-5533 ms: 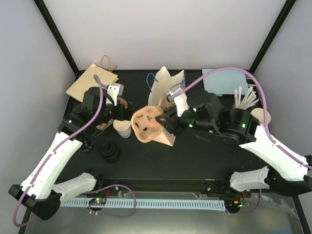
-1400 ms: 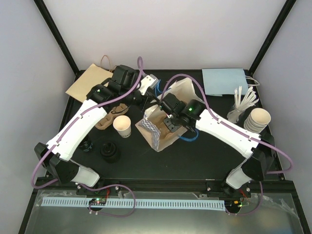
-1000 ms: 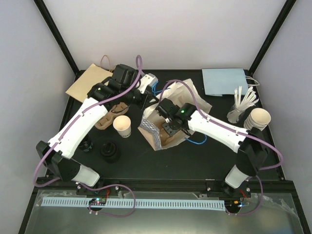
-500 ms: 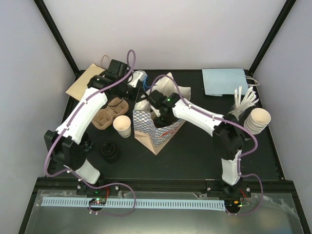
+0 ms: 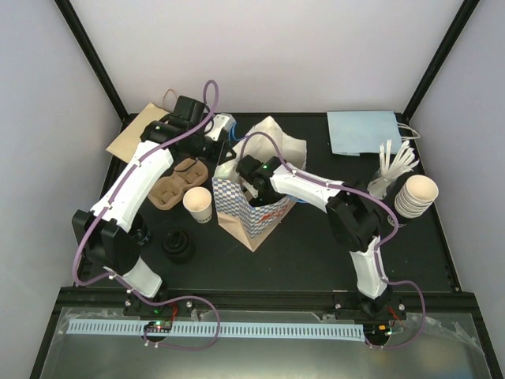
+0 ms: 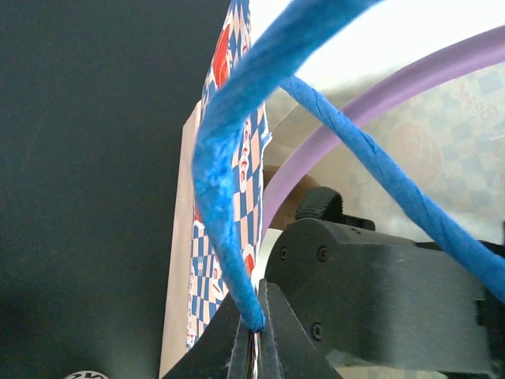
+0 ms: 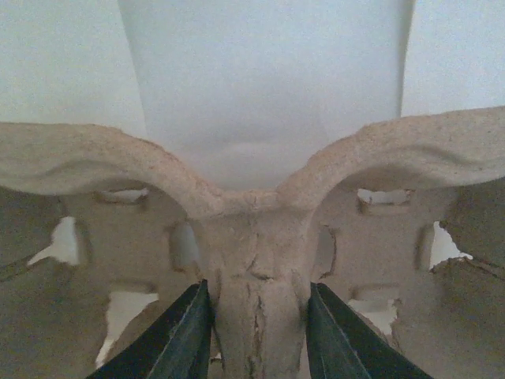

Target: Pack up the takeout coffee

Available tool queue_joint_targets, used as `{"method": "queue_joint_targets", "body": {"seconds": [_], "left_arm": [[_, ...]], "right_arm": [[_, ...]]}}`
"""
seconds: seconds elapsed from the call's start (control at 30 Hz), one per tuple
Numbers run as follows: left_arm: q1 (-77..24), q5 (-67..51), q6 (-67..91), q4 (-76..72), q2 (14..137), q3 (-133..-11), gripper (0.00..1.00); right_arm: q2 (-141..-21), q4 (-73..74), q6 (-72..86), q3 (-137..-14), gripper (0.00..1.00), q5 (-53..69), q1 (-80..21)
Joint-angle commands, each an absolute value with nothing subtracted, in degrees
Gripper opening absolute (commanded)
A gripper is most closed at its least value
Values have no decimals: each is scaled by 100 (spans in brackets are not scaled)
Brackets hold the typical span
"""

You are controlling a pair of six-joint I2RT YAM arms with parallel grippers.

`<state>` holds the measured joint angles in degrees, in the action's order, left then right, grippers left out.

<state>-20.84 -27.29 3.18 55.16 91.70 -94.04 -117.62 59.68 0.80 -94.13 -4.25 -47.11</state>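
Left gripper (image 6: pixel 252 352): pressed tight on blue bag handle (image 6: pixel 226 197). Right gripper (image 7: pixel 256 335): pinching centre rib of pulp cup carrier (image 7: pixel 252 245), down inside checkered paper bag (image 5: pixel 233 202).

The paper bag (image 5: pixel 251 212) stood in the middle of the table (image 5: pixel 316 253). Inside it was the cup carrier (image 7: pixel 252 260), between the fingers of my right gripper (image 7: pixel 258 296). My left gripper (image 6: pixel 254 339) was behind the bag, on its handle (image 6: pixel 215 197). Left of the bag lay a second carrier (image 5: pixel 175 183), with a cup (image 5: pixel 197 204) just before it and a lid (image 5: pixel 178 245) nearer to me. One flat bag (image 5: pixel 142 133) lay far left and another flat bag (image 5: pixel 361 131) far right. A cup stack (image 5: pixel 417 194) and stirrers (image 5: pixel 397 160) stood at the right.
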Motion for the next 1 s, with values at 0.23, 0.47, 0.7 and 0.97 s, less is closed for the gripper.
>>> {"method": "queue_joint_targets", "body": {"seconds": [0.23, 0.47, 0.7, 0.97], "left_arm": [[-2092, -2705, 238, 5320, 8931, -9315, 1], [-2092, -2762, 278, 5253, 8965, -9327, 1], [-2092, -2752, 343, 5244, 9012, -9296, 2], [-2092, -2706, 414, 5185, 9138, -9312, 2]], "right_arm": [[-12165, 5213, -71, -9011, 35, -446, -4645], [-12131, 4719, -44, -8811, 36, -492, -4521], [-12220, 4324, -94, -8690, 36, -568, -4474], [-12028, 4373, -19, -8541, 69, -674, -4474]]}}
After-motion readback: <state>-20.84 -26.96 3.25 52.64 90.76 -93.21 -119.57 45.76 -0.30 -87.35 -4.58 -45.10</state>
